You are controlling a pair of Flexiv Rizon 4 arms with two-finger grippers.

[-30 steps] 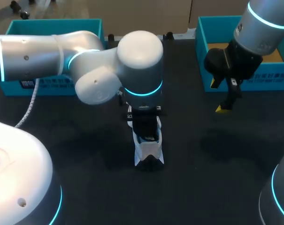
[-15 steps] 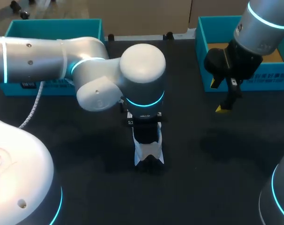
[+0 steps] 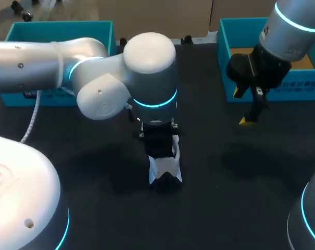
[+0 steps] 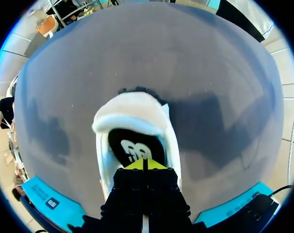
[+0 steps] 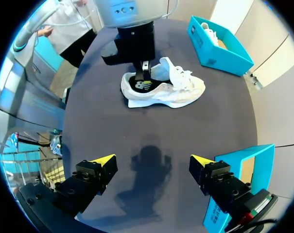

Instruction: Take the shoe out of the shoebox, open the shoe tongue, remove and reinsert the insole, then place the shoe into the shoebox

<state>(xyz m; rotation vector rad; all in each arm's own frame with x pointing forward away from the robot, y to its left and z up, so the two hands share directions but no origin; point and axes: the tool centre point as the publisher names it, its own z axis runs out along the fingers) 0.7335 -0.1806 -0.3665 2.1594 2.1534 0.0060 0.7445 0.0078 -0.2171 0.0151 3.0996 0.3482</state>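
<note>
Shoe [image 3: 165, 169] stands on its sole mid-worktop [image 3: 225, 172], outside both boxes. One teal shoebox [image 3: 58, 28] is far left, the other shoebox [image 3: 251, 92] far right.

Left gripper [image 4: 146, 164] is down in the shoe opening with its yellow tips pressed together, touching the dark insole [image 4: 134, 145]. Can't tell if the insole edge is actually nipped between the tips or if they just rest on it. The insole looks flat inside the shoe.

Right gripper [image 5: 151, 161] is spread wide, holding nothing. It hangs above bare worktop just in front of the far-right box, well apart from the shoe.

Step in hand, my read: the insole part, most likely the grab to pull it out. It could also be a press to seat it.

To do it well:
- Confirm a real pinch on the insole edge before lifting. Shut tips on top of it will just slide off.
- If there is no bite, spread a little, get one tip under the edge and close again.
- Peel up and back along the opening rather than straight up, so the insole bends out past the collar and doesn't jam.
- Go slow. Nothing holds the shoe and it looks light, so it may lift or tip with the insole.
- Bringing the right gripper over to pin the shoe's front would help.
- Keep the tips off the tongue and laces.
</note>
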